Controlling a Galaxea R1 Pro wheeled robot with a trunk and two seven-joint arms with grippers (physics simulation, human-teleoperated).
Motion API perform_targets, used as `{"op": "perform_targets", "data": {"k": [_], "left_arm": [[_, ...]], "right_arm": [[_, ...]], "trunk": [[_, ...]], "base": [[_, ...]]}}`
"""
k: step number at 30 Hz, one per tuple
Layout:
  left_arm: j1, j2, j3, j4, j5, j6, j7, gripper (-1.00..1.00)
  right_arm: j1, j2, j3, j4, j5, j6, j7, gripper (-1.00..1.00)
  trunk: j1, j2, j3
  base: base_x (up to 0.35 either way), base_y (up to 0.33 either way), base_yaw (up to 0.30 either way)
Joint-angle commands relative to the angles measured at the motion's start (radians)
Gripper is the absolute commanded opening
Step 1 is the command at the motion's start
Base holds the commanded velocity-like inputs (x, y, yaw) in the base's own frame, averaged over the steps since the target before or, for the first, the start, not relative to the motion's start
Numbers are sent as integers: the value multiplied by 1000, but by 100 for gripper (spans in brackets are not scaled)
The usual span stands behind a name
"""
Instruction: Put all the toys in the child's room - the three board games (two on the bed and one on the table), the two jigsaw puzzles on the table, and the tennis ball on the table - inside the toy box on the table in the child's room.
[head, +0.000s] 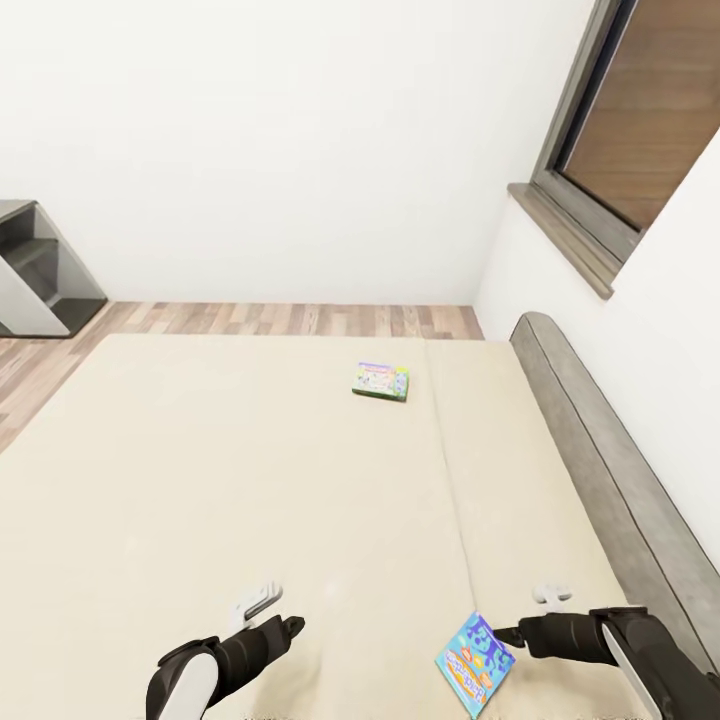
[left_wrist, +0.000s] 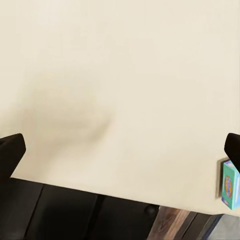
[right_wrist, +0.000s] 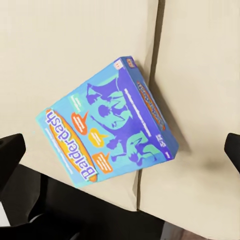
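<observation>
A big bed (head: 250, 480) with a plain beige mattress takes up most of the room, and a seam runs up the mattress toward the far wall. Closest to the robot, the left gripper (head: 283, 612) hangs over bare mattress with its fingers spread wide and nothing between them. The right gripper (head: 506, 634) is near the bed's front edge, fingers also wide apart, just beside a blue board game (head: 474, 664) marked "Balderdash"; the box lies on the seam and sits tilted. Farther up the bed lies a second board game (head: 380, 381), green-edged and flat, well apart from both grippers. A grey headboard (head: 600, 450) runs along the right side. Beyond the bed are wood-plank floor (head: 290, 318), white walls, a dark window frame (head: 585, 215) and a grey desk end (head: 35, 270).
</observation>
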Motion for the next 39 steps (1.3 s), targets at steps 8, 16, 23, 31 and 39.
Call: {"op": "perform_targets", "data": {"k": [8, 16, 23, 31, 39], "left_arm": [[-1, 0, 0, -1, 11, 1, 9, 100], [-1, -1, -1, -7, 12, 1, 6, 100], [-1, -2, -1, -29, 12, 3, -13, 100], [-17, -5, -1, -112, 13, 25, -44, 100], [-41, -16, -18, -142, 15, 55, -51, 100]], "right_arm": [[0, -4, -1, -1, 0, -5, 18, 100], [0, -4, -1, 0, 0, -8, 23, 100], [0, -4, -1, 0, 0, -10, 24, 100], [0, -3, -1, 0, -1, -11, 24, 100], [-1, -3, -1, 0, -1, -12, 24, 100]], "trunk": [[0, -1, -14], [0, -1, -27], [0, -1, -38], [0, -1, -51], [0, -1, -64]], "base": [[0, 0, 0], [0, 0, 0], [0, 0, 0], [0, 0, 0], [0, 0, 0]]}}
